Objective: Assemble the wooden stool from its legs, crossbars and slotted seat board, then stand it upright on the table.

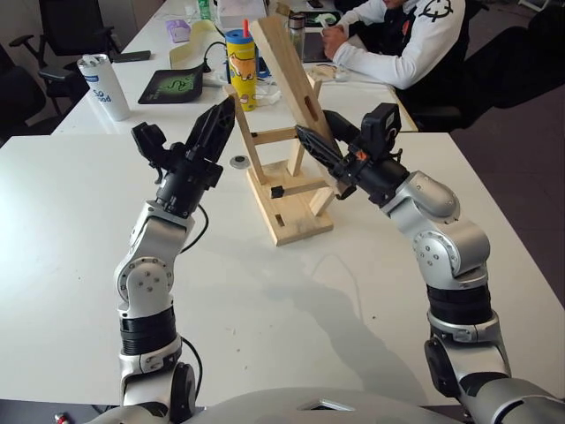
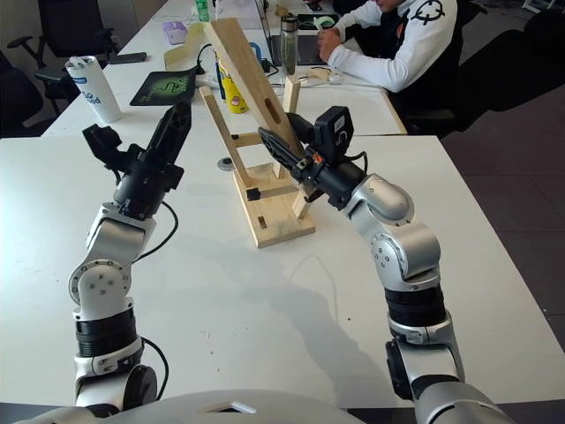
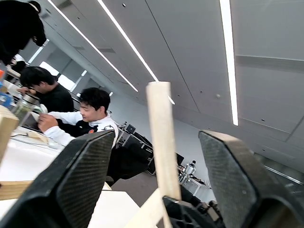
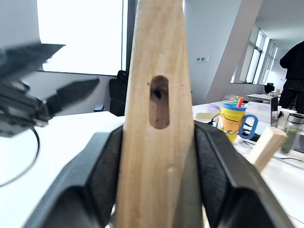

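Stool (image 1: 275,136), partly assembled, stands near the middle of the white worktop (image 1: 88,238). One flat board (image 1: 298,227) rests on the surface, uprights joined by crossbars rise from it, and the long slotted seat board (image 1: 284,71) leans steeply up and away from the robot. The right gripper (image 2: 284,140) is clamped on this board just below its oblong slot. The right wrist view shows a finger pressed against each face of the wood, with the board's upper and lower ends cut off by the frame. From the head views, the far finger is hidden behind the board, and the joint between the board's lower end and the frame cannot be made out. The left gripper (image 1: 225,110) is held just beside the stool's left upright with its fingers apart, gripping nothing. The left wrist view shows a wooden post beyond the gap between them, with its lower end hidden behind the gripper body. Contact with the upright cannot be determined. A small black item (image 1: 276,191) sits on the lower crossbar (image 1: 305,187), too small to identify. A small round object (image 1: 238,162) lies on the worktop just left of the stool. On the adjoining table behind stand a yellow cup (image 1: 240,71) and a white tumbler (image 1: 104,87).
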Controlling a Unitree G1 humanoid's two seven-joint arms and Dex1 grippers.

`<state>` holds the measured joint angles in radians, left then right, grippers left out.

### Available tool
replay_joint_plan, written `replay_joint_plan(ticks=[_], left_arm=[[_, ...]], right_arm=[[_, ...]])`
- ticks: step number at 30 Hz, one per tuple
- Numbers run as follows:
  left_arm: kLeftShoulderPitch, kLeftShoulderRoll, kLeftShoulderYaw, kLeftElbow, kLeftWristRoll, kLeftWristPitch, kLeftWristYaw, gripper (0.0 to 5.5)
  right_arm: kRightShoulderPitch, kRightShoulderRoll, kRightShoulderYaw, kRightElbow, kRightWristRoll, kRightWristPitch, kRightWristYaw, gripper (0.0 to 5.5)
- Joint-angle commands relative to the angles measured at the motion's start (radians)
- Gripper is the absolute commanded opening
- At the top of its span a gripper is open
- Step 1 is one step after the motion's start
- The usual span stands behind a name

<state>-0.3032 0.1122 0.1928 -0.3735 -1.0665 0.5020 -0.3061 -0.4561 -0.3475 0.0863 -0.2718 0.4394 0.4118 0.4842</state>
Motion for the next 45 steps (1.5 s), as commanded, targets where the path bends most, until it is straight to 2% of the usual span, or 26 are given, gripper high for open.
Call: replay_joint_plan(ticks=[1, 4, 10, 22, 27, 38, 42, 45], left_arm=[[0.011, 0.013, -0.033, -0.011, -0.002, 0.037, 0.004, 3.27], [-0.001, 0.007, -0.037, 0.0, 0.003, 0.035, 0.015, 3.27], [-0.01, -0.002, -0.028, 0.009, -0.005, 0.03, 0.029, 3.27], [0.006, -0.006, 0.0, 0.055, -0.009, 0.034, 0.047, 3.27], [0.015, 0.007, -0.031, 0.043, 0.011, 0.051, 0.031, 3.27], [-0.01, 0.026, 0.019, 0.038, -0.019, 0.046, 0.037, 3.27], [0.0, 0.039, 0.004, 0.025, 0.002, 0.049, 0.02, 3.27], [0.008, 0.042, -0.01, 0.024, 0.012, 0.051, 0.007, 2.99]], right_arm=[[0.031, -0.019, 0.066, -0.013, -0.064, -0.061, 0.071, 2.05], [0.077, -0.059, 0.146, -0.012, -0.164, -0.142, 0.136, 2.05], [0.102, -0.065, 0.169, -0.002, -0.214, -0.196, 0.154, 2.05], [0.088, -0.021, 0.121, 0.025, -0.232, -0.243, 0.109, 2.05], [0.092, -0.011, 0.114, 0.031, -0.234, -0.255, 0.123, 2.05], [0.131, -0.038, 0.142, 0.02, -0.24, -0.233, 0.196, 2.05], [0.133, -0.034, 0.143, 0.017, -0.242, -0.233, 0.2, 2.05], [0.124, -0.025, 0.138, 0.016, -0.238, -0.231, 0.194, 2.05]])
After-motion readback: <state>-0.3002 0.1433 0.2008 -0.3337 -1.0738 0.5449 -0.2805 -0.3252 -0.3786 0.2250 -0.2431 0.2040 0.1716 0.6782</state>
